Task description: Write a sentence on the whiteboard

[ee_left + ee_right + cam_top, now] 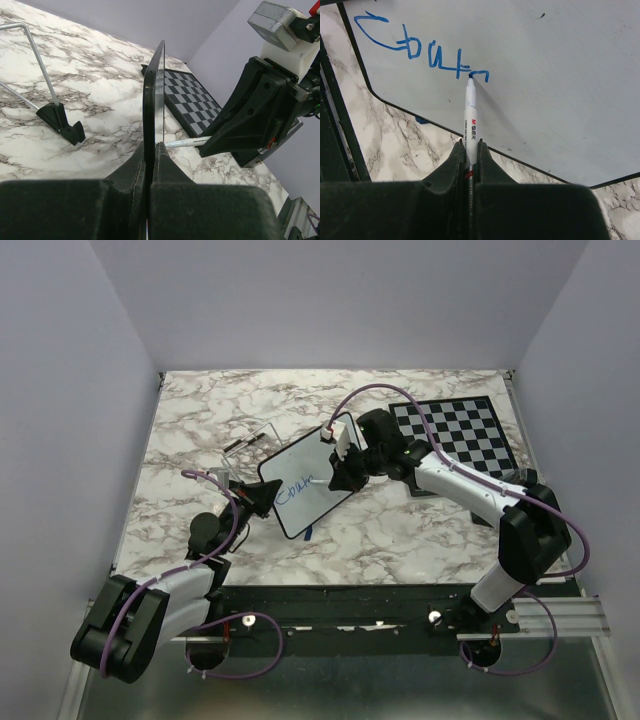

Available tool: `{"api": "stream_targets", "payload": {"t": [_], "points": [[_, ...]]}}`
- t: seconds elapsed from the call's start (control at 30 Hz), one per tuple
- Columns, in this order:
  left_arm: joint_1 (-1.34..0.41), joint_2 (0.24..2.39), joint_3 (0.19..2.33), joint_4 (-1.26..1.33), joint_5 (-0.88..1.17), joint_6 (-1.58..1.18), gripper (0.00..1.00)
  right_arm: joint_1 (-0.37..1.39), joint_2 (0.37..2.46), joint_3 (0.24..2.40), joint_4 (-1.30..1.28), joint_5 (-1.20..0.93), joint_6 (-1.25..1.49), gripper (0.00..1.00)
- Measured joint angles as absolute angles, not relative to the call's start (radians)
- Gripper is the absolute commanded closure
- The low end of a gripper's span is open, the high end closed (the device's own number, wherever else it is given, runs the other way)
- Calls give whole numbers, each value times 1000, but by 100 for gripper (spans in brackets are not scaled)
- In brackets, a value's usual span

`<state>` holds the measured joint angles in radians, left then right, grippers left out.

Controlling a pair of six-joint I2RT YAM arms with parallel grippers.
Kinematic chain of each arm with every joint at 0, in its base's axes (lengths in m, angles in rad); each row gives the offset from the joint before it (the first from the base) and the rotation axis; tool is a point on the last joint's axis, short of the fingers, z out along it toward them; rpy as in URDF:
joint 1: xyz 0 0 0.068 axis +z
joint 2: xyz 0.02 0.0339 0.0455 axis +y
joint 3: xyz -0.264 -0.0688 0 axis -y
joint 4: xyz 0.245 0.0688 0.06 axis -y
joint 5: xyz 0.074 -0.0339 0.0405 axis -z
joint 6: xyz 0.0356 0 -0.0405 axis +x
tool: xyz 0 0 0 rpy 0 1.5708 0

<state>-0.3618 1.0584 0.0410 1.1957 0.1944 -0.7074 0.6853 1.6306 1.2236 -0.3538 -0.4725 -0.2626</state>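
The whiteboard, white with a thin black frame, stands tilted at the table's middle. My left gripper is shut on its lower left edge; the left wrist view shows the board edge-on between the jaws. My right gripper is shut on a white marker whose blue tip touches the board face. Blue lettering runs in one uneven line from the board's upper left to the tip. It also shows in the top view.
A black-and-white chessboard lies at the back right, behind my right arm. A wire stand with black feet sits left of the whiteboard, also in the top view. A blue cap lies on the marble under the board's edge.
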Motion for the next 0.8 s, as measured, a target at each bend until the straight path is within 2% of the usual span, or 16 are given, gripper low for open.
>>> {"api": "stream_targets", "payload": {"t": [0.8], "points": [[-362,1043,41,1176,194,-707,100,679,1631,1224,-355,-460,-263,99]]}}
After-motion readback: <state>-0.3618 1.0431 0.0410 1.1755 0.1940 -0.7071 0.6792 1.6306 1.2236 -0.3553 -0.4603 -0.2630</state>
